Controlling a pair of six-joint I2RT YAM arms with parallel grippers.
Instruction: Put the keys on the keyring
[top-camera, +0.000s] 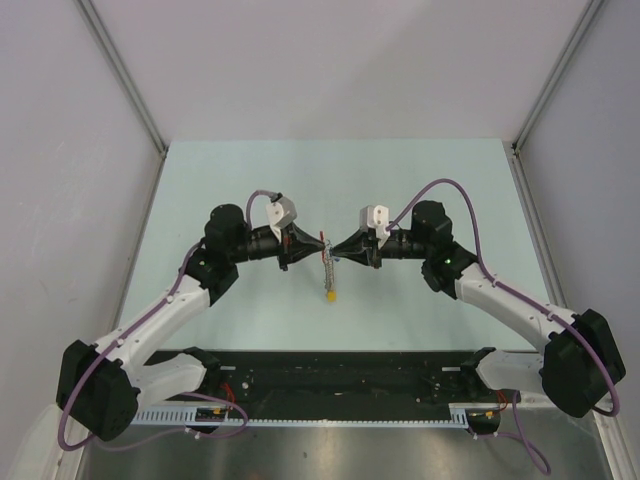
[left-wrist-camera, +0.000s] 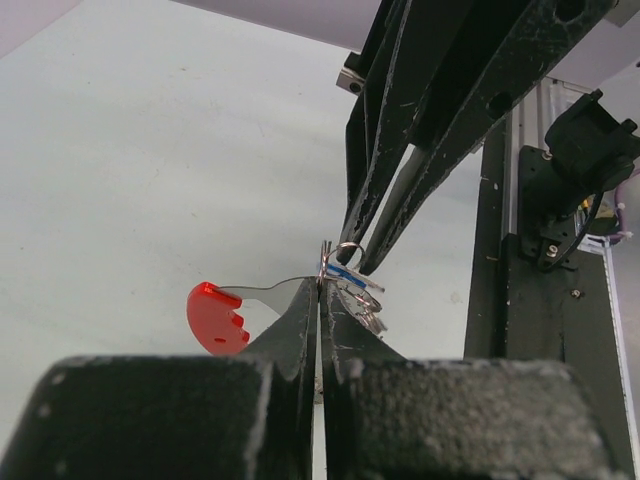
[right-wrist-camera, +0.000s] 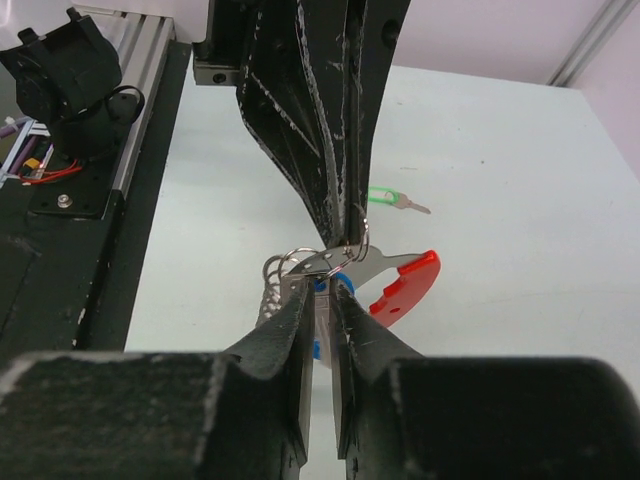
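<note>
White walls are seen around a pale green table from above. Two arms are counted, and their tips meet over the middle. The left gripper and the right gripper are nose to nose. One keyring is hung between them, up off the table, with one yellow bit at the bottom.

From the left wrist, the left gripper is seen clenched tight on the keyring. One red piece sticks out to the side. One blue key is tucked right by the ring.

From the right wrist, the right gripper's jaws are seen a tiny bit apart around the blue key. Whether it is pinched cannot be told. One green key lies alone on the table, well apart. So the blue key is judged nearly on or just on, and the green key is not yet done.
</note>
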